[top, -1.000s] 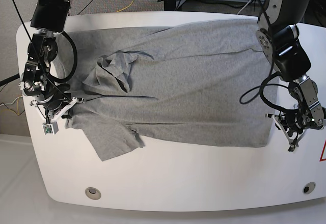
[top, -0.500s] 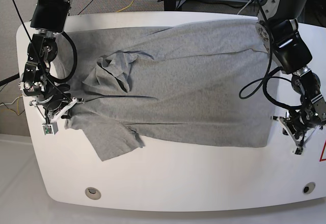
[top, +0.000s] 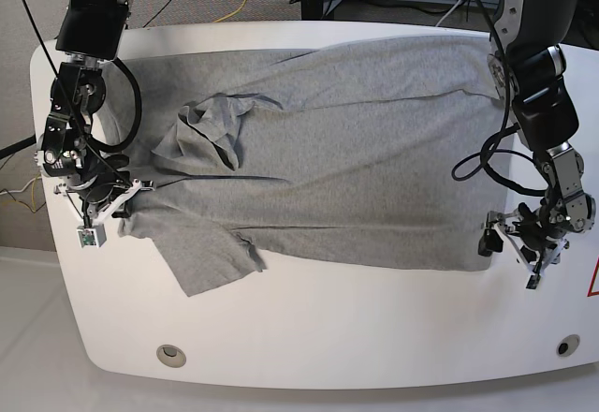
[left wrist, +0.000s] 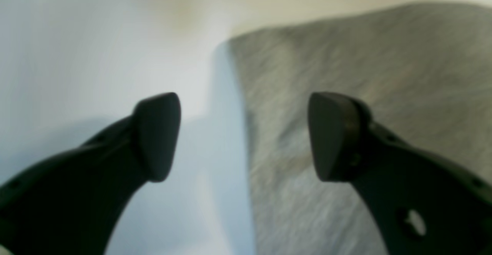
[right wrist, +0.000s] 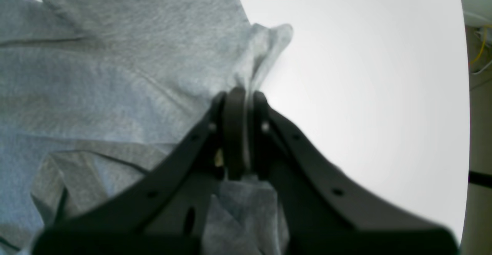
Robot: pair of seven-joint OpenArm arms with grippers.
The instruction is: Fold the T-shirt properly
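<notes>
Our right pincer (right wrist: 238, 105) pinches the T-shirt (top: 328, 159); our left pincer (left wrist: 244, 136), spread at the hem, risks missing it.

Both arms (top: 538, 84) are black, built from thick rounded segments, with black cables (top: 482, 164) looping beside them. Each gripper (top: 510, 243) has white bracket parts at the wrist. The fingers (left wrist: 157, 136) are matte black, curved, with small round holes and broad flat pads.
</notes>
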